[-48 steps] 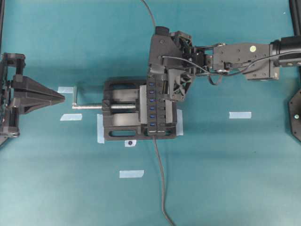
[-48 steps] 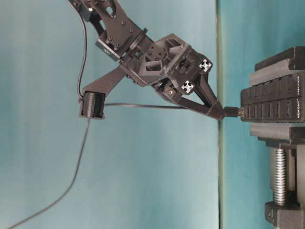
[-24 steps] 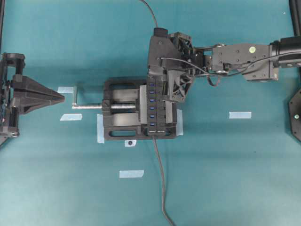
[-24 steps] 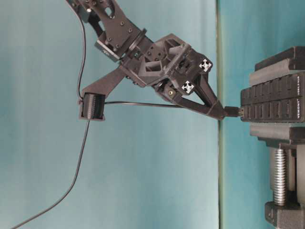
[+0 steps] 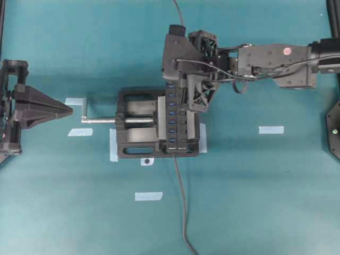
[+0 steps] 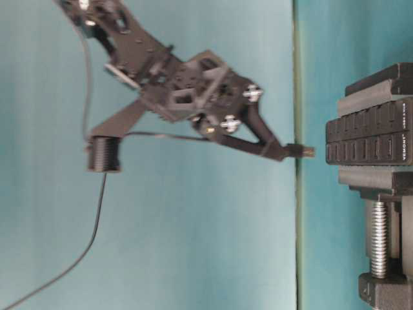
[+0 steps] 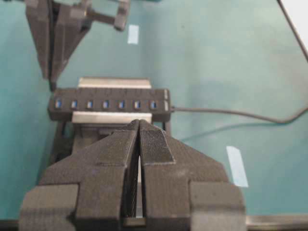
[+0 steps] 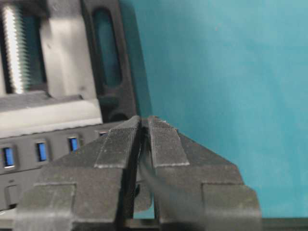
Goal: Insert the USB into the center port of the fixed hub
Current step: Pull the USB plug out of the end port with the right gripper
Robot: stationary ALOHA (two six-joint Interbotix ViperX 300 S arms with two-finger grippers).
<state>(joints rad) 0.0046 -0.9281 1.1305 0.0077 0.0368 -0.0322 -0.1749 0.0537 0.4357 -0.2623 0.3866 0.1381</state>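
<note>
My right gripper (image 6: 284,154) is shut on the USB (image 6: 302,150), whose small black plug sticks out of the fingertips toward the fixed hub (image 6: 368,142) with a small gap between them. In the overhead view the right gripper (image 5: 178,85) hovers over the far end of the hub (image 5: 171,127), beyond the center port (image 5: 171,113). The center port (image 7: 105,104) shows in the left wrist view, uncovered. The plug is hidden between the fingers in the right wrist view (image 8: 144,120). My left gripper (image 5: 69,109) is shut and empty, left of the vise.
A black vise (image 5: 135,125) with a silver screw handle (image 5: 87,114) clamps the hub. The hub's own lead (image 5: 180,202) runs toward the near edge. The USB cable (image 5: 178,13) trails off the far edge. Tape strips (image 5: 271,129) lie on the teal table.
My right gripper has drawn the plug back from the hub's face, opening a small gap, and shifted slightly toward the hub's far end. The left arm has not moved.
</note>
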